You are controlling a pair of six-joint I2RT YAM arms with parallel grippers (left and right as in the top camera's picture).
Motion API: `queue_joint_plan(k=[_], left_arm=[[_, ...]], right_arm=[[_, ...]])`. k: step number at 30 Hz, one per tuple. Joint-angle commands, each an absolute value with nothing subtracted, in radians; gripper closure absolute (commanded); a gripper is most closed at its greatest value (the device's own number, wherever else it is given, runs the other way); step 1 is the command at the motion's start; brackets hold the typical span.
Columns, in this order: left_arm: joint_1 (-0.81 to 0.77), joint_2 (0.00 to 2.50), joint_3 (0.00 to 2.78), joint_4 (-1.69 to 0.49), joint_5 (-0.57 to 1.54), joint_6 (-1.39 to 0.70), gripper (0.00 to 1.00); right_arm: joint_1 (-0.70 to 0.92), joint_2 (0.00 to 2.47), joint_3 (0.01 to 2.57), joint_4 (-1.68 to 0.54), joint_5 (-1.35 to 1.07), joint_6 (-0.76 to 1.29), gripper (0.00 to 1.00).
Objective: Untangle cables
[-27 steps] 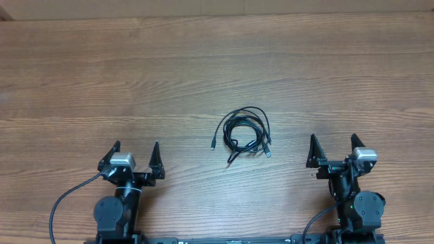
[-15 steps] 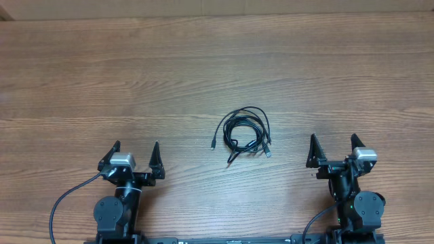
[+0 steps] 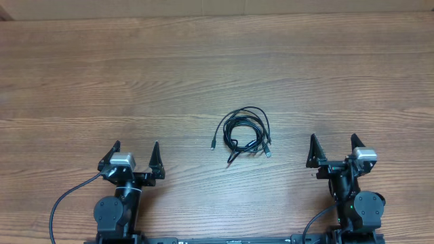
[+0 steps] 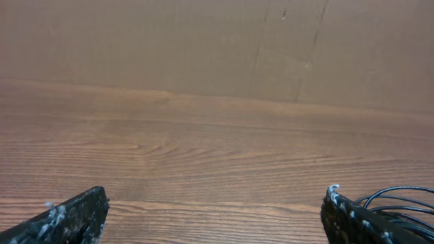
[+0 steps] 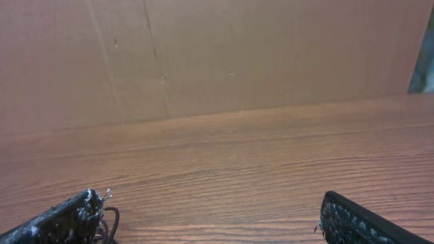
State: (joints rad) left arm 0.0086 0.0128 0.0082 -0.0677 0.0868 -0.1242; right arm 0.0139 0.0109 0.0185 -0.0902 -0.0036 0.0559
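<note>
Wood table [image 3: 203, 61]: cables [image 3: 249, 145] in one tangle mid-table, between and ahead of left gripper [image 3: 135, 144] and right gripper [image 3: 333, 137]. Both spread wide, empty, well apart from it.

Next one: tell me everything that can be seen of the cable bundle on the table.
The cables are thin, black, flexible cords, seemingly rubber-coated, coiled loosely into one overlapping tangle. It lies flat near the middle of the wooden table. Small plug ends stick out at the coil's lower left and lower right. The left hand and right hand are open and well clear of it; only the table touches it.
</note>
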Motion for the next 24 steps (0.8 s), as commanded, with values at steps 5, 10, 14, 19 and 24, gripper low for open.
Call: queue_joint_plan(k=[5, 10, 14, 19, 24], left_arm=[[0.013, 0.004, 0.005, -0.07, 0.099, -0.131, 0.01], [0.013, 0.005, 0.005, -0.07, 0.097, -0.131, 0.0], [0.013, 0.004, 0.005, -0.07, 0.097, -0.131, 0.0], [0.013, 0.004, 0.012, -0.084, 0.097, -0.131, 0.0], [0.013, 0.005, 0.049, -0.163, 0.068, -0.131, 0.0]], right_arm=[[0.012, 0.003, 0.008, -0.084, -0.009, 0.055, 0.0], [0.012, 0.003, 0.008, -0.084, -0.009, 0.055, 0.0], [0.012, 0.003, 0.009, -0.084, -0.008, 0.055, 0.0], [0.012, 0.003, 0.01, -0.086, 0.002, 0.055, 0.0], [0.012, 0.003, 0.043, -0.142, 0.041, 0.055, 0.0]])
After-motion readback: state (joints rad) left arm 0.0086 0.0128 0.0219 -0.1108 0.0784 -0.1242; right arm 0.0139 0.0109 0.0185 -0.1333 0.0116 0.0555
